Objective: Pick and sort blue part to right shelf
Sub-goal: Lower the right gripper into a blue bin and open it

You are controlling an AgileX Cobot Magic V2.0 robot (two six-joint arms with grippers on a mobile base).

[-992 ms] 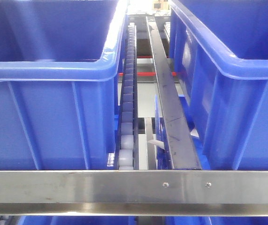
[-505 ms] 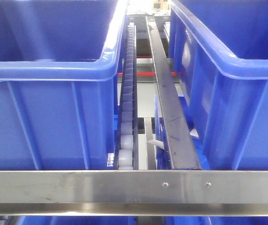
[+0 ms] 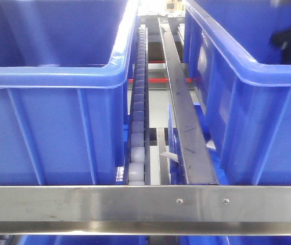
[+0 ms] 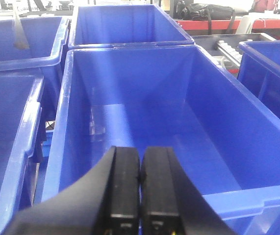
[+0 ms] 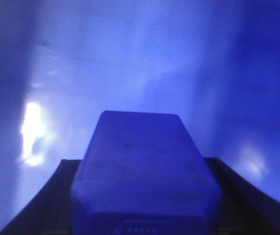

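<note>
Since half a second ago, a dark blurred shape (image 3: pixel 288 38) has come into the front view at the top right corner, over the right-hand blue tub (image 3: pixel 247 102); it is too blurred to name, and nothing else on the shelf has shifted. Both tubs sit on the steel shelf (image 3: pixel 145 201) behind its flat front bar, with a roller rail (image 3: pixel 137 127) running between them.

On the right wrist view, the right gripper (image 5: pixel 144 215) is clamped on the blue part (image 5: pixel 142 171), a blocky piece with cut corners held between the dark fingers (image 5: pixel 44 205). Blue plastic wall fills the view behind it.

On the left wrist view, the left gripper (image 4: pixel 140 191) has its jaws pressed together on nothing, hanging over the near rim of an open blue tub (image 4: pixel 257 196).
</note>
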